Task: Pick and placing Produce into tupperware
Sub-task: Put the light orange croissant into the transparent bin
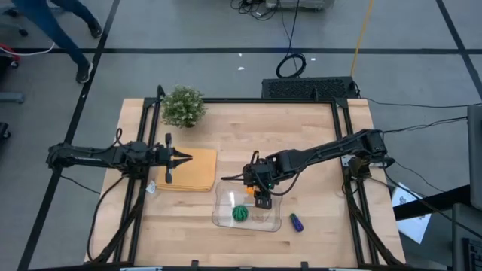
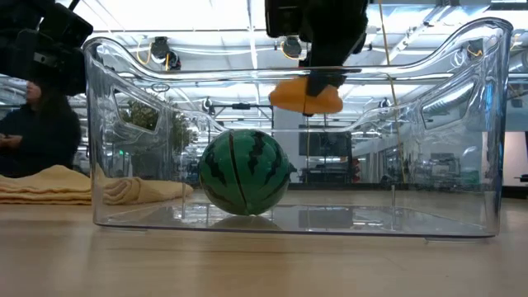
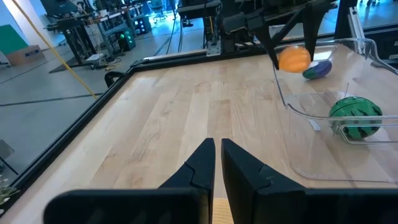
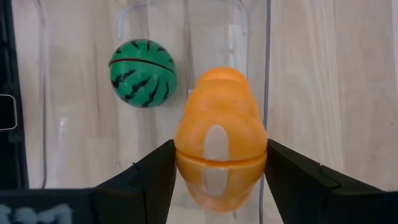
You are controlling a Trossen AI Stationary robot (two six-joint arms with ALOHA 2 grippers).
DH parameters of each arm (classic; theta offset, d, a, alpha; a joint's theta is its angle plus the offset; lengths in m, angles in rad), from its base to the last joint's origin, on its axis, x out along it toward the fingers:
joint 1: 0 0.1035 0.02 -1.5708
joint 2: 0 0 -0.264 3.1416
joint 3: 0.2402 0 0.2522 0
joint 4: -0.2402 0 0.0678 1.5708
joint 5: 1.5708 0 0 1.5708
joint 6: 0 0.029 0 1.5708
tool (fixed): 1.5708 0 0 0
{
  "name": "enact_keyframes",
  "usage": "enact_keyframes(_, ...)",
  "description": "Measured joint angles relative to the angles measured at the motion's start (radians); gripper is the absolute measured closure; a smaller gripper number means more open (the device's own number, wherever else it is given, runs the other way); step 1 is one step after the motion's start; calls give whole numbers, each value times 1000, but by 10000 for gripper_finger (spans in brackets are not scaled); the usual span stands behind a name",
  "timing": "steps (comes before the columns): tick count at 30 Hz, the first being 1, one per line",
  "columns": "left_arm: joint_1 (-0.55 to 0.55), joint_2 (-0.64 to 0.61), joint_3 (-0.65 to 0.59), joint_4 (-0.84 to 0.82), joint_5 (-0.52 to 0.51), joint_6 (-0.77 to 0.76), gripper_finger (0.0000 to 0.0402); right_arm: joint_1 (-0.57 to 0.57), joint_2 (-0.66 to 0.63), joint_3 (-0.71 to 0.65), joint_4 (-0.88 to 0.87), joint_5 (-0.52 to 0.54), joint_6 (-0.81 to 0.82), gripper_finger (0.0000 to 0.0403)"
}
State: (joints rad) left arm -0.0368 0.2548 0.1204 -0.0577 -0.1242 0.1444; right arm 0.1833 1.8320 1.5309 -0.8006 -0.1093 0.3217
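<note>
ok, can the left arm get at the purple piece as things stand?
Probably not directly. The purple piece lies on the table beyond the tupperware, and the right gripper, holding the orange piece, hangs over the tupperware. The left gripper sits shut over the tan pad.

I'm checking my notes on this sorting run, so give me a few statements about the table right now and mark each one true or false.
1. The green striped ball lies inside the clear container. True.
2. The right gripper is empty. False: it holds the orange piece above the container.
3. The blue-purple piece is in the container. False: it lies on the table beside it.
4. The left gripper is shut, over the tan pad. True.
</note>
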Motion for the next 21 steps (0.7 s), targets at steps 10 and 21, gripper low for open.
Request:
enact_keyframes(10, 0, 0, 0, 0, 0, 0, 369, 2, 0, -68, 79, 0, 15, 188)
enact_keyframes(21, 0, 0, 0, 0, 0, 0, 369, 2, -2, -70, 86, 0, 12, 188)
